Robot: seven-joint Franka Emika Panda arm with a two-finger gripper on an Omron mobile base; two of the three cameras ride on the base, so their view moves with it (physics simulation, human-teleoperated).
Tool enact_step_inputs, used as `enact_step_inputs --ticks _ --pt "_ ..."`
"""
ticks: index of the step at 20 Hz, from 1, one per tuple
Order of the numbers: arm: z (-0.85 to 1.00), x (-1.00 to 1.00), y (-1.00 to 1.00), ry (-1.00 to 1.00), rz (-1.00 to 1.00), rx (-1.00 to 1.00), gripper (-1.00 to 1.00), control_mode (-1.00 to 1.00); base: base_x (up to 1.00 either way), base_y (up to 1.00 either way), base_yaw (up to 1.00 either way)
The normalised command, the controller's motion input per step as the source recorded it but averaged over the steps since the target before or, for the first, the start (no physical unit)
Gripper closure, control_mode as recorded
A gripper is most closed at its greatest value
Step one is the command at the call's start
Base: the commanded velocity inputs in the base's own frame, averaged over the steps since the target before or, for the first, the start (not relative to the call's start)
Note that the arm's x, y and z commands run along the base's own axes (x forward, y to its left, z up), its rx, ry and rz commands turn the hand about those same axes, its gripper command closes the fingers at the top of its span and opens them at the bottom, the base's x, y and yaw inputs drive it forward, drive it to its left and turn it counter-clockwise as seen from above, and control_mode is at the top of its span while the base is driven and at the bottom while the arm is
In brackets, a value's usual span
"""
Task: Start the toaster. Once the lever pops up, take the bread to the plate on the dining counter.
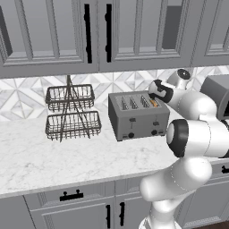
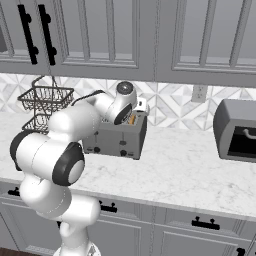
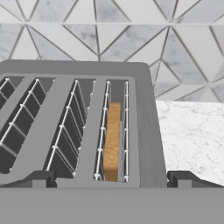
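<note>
The bread (image 3: pixel 113 142) is seen standing on edge in the rightmost slot of the toaster (image 1: pixel 137 115), sunk between the wire guides with its top edge below the slot's rim. The toaster is set on the marble counter (image 1: pixel 53 156), near the tiled backsplash, with a two-tier wire basket (image 1: pixel 71 112) well apart to its left and a darker rounded appliance (image 2: pixel 237 130) further along to its right. The gripper (image 3: pixel 111 180) is held over the toaster's near edge, its fingertips (image 3: pixel 41 178) spread wide on either side of the loaded slot and nothing pinched between them. Whether the levers (image 1: pixel 133 120) on the front face are up or down cannot be told with certainty — they are small and dark. The step in hand is judged to be either the start of toasting or the reach for the slice. If the lever has not been pressed, it would have to be pushed down first; otherwise, the gripper would need to be lowered astride the slice — and closed on its flat faces.
</note>
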Motion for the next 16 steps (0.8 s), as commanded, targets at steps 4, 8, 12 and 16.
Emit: enact_step_inputs --ticks 4,8,12,16 --pt "0.00 0.00 0.00 0.00 0.00 0.00 -1.00 -1.00 0.00 0.00 0.00" --pt "0.00 0.00 0.00 0.00 0.00 0.00 -1.00 -1.00 0.00 0.00 0.00" --pt "0.00 0.00 0.00 0.00 0.00 0.00 -1.00 -1.00 0.00 0.00 0.00" --pt "0.00 0.00 0.00 0.00 0.00 0.00 -1.00 -1.00 0.00 0.00 0.00"
